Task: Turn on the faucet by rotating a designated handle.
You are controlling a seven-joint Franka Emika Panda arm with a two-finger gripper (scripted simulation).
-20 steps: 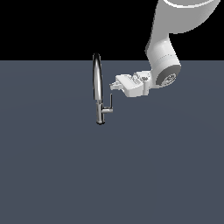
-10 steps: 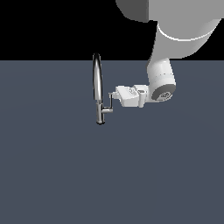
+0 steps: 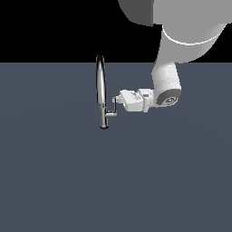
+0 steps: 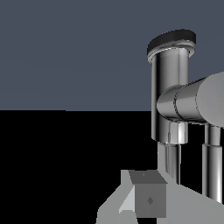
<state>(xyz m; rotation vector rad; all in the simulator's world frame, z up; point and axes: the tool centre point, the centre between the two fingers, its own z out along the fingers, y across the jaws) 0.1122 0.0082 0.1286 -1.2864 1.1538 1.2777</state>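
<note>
The faucet (image 3: 100,88) is a tall chrome gooseneck tap standing upright on the dark grey surface. Its handle (image 3: 113,110) is a small L-shaped lever on the side toward the exterior view's right. My gripper (image 3: 117,101) lies level, pointing to the exterior view's left, with its fingertips right at the handle's upright bar. I cannot tell whether they touch it. In the wrist view the faucet base (image 4: 169,87), the handle stub (image 4: 192,103) and its slim bar (image 4: 213,164) are close ahead of one grey fingertip (image 4: 148,200). The finger spacing does not show.
The flat dark grey surface (image 3: 59,172) spreads around the faucet. My white arm (image 3: 167,86) comes down from the upper part of the exterior view's right.
My gripper has moved down and slightly toward the exterior view's left, from clear of the faucet to right against the handle. The faucet and handle look unmoved.
</note>
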